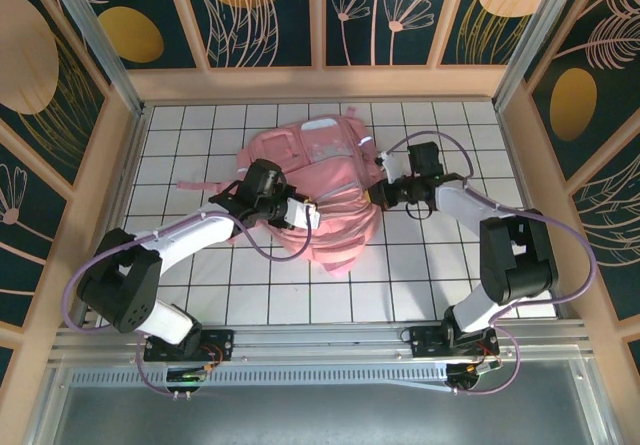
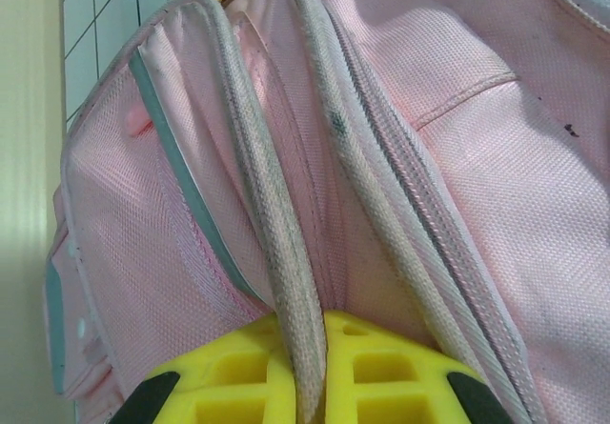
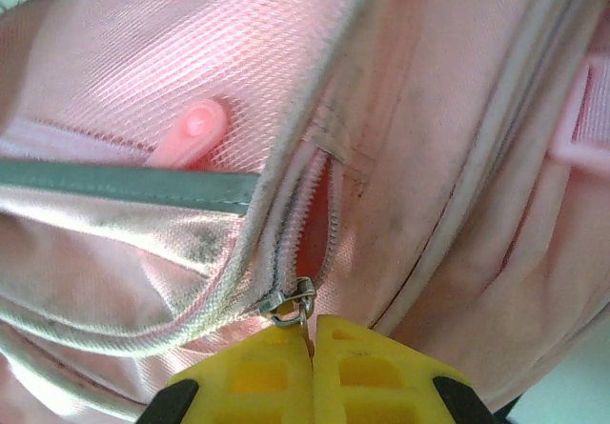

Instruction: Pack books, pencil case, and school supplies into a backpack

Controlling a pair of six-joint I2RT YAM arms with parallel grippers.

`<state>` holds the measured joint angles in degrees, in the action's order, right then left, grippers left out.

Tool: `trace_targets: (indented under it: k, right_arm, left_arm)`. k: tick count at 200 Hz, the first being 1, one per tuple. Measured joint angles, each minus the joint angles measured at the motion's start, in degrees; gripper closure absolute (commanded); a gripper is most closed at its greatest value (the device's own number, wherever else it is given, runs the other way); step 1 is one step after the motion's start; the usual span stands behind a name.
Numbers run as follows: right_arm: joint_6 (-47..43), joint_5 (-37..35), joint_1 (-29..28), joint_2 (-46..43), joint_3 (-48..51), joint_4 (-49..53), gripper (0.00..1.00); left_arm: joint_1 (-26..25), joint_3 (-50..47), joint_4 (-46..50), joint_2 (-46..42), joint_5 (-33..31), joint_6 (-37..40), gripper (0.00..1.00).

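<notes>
As its arm bends inward, left gripper: clamped on backpack piping
Right gripper: clenched on zipper pull

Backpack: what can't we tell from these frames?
- What's inside: fabric of the backpack covers it from above; in the right wrist view the zipper gap shows only a reddish-pink patch.
- Zipper length: cut off by the right wrist frame edges, too small from above.
- Pull tab: hidden between the shut fingers of the right gripper, under the slider.
- Left gripper: pinches an edge cord; its end is cut off at the left wrist frame's bottom.
</notes>
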<state>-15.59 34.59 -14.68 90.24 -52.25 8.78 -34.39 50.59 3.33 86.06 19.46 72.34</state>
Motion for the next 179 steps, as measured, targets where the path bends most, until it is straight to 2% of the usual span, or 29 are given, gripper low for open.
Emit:
trace_targets:
  k: [30, 58, 106, 151, 179]
  right_arm:
    - [-16.4, 0.5, 0.2, -0.1, -0.2, -2.1, 1.00]
    - [-30.8, 5.4, 2.1, 2.0, -5.8, 2.6, 1.00]
    - [-49.2, 8.4, 3.0, 5.0, -9.5, 6.0, 1.00]
    - [-55.6, 6.6, 1.4, 11.7, -15.2, 7.0, 1.00]
    - [-53.0, 6.1, 0.7, 13.7, -15.5, 4.7, 1.00]
  left_arm:
    - [0.0, -0.9, -0.4, -0.7, 0.1, 1.9, 1.00]
    - [0.3, -1.8, -1.9, -1.3, 0.3, 2.8, 1.00]
    - [0.3, -3.7, -4.3, -2.2, 0.4, 3.6, 1.00]
    - [0.0, -5.0, -5.1, -2.4, -0.7, 4.9, 1.00]
    - [0.0, -5.4, -5.2, -2.4, -1.6, 5.5, 1.00]
